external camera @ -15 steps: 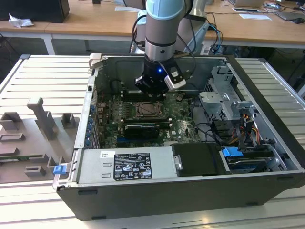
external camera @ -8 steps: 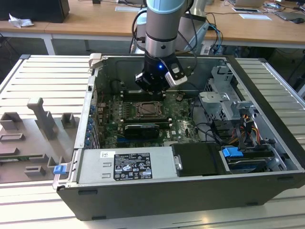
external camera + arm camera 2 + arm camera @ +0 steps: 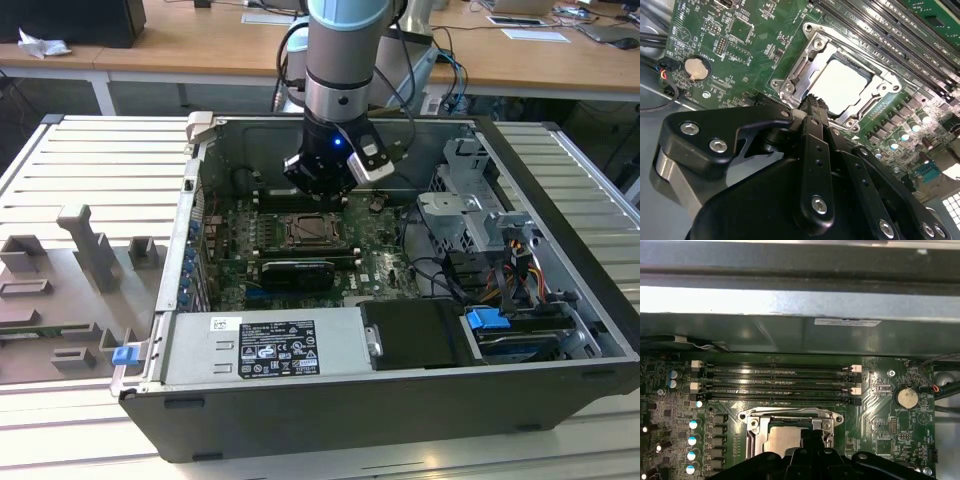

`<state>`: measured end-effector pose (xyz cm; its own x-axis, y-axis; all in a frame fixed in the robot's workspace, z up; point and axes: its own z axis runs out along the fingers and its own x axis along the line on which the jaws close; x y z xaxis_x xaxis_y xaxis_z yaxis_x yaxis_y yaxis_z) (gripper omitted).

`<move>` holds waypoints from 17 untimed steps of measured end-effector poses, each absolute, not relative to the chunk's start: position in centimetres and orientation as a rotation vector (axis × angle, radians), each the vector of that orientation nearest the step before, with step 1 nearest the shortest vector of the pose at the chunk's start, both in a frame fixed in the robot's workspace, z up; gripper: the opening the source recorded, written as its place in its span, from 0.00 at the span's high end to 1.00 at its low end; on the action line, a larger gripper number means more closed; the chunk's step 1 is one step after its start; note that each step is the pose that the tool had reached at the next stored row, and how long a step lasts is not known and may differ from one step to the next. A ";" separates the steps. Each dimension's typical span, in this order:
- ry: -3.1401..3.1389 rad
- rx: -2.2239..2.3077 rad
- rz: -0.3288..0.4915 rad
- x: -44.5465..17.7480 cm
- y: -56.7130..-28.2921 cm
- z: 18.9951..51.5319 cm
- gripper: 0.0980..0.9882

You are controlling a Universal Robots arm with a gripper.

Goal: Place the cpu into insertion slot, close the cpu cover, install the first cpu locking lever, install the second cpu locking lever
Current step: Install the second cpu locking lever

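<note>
Fingers pinched narrow, holding nothing, my tip right at the cpu cover edge. Cover is down over the cpu, which sits in the insertion slot on the green board, just ahead of me.

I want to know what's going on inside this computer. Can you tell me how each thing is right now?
cpu: lying flat in the insertion slot.
insertion slot: filled by the chip.
cpu cover: down flat, framing the chip.
gripper: just above the socket's edge, holding nothing I can see.
memory slots: empty.
computer case: side open.
</note>
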<state>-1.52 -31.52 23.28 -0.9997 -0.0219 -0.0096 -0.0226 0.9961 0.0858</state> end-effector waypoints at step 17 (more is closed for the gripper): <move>3.130 -0.035 0.134 -1.5 -32.1 24.5 0.99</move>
